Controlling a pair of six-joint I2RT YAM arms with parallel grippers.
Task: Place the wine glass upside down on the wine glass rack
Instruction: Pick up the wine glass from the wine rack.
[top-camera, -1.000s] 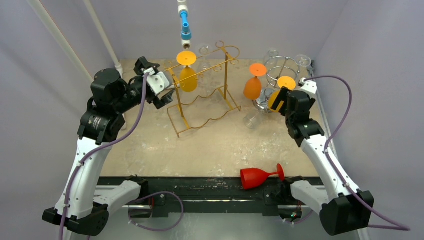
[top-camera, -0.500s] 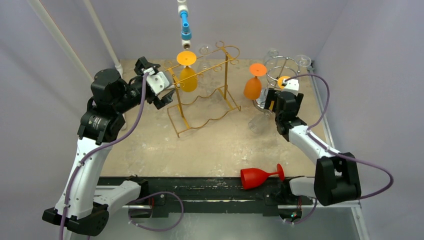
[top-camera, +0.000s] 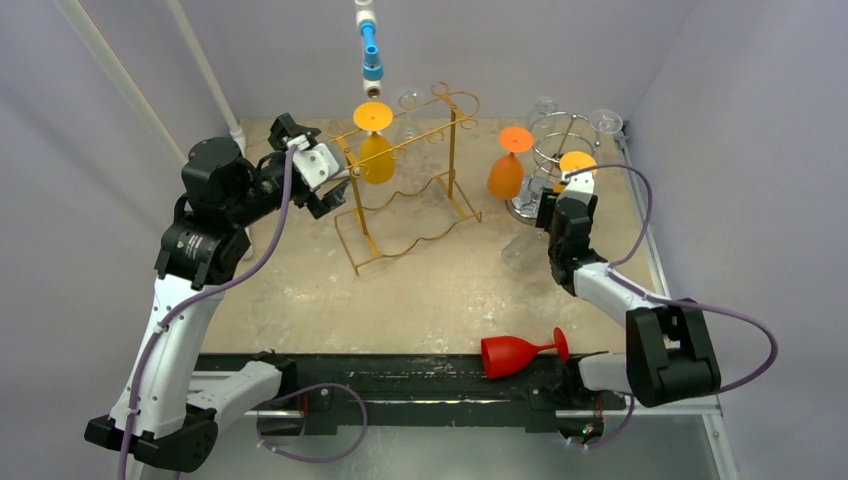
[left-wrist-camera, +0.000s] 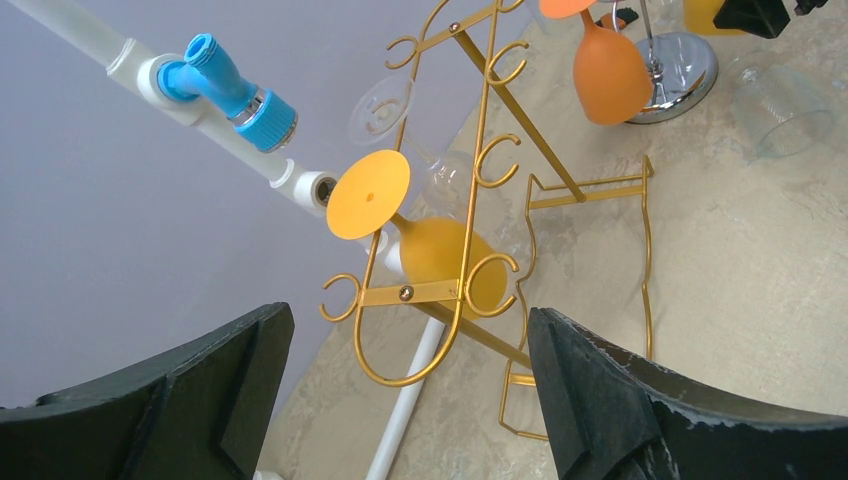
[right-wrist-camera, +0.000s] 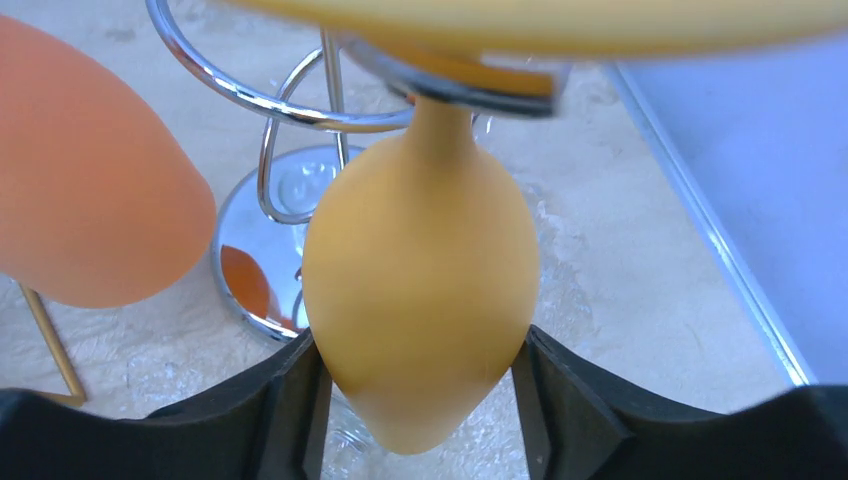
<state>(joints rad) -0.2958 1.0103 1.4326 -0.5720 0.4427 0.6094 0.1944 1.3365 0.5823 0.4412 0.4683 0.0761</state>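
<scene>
The wine glass, a yellow one, hung upside down in the chrome rack at the far right of the table. Its foot sat above one of the rack's wire rings and its stem passed down through it, with the bowl pointing at the tabletop. In the right wrist view we saw the right gripper with a finger on each side of the bowl's lower half. Both fingers lay against the bowl, so we judged it closed on the glass.

Just beside it, to the left in that view, an orange glass hung bowl-down from the same rack, above the rack's round mirrored base.

The left gripper was raised at the far left of the table with its fingers spread wide and nothing between them. It faced the gold rack, near it but apart from it. A second yellow glass hung inverted on that rack.

A clear glass lay on its side on the table close to the chrome rack's base. A red glass lay on its side at the table's near edge, well apart from both racks.
</scene>
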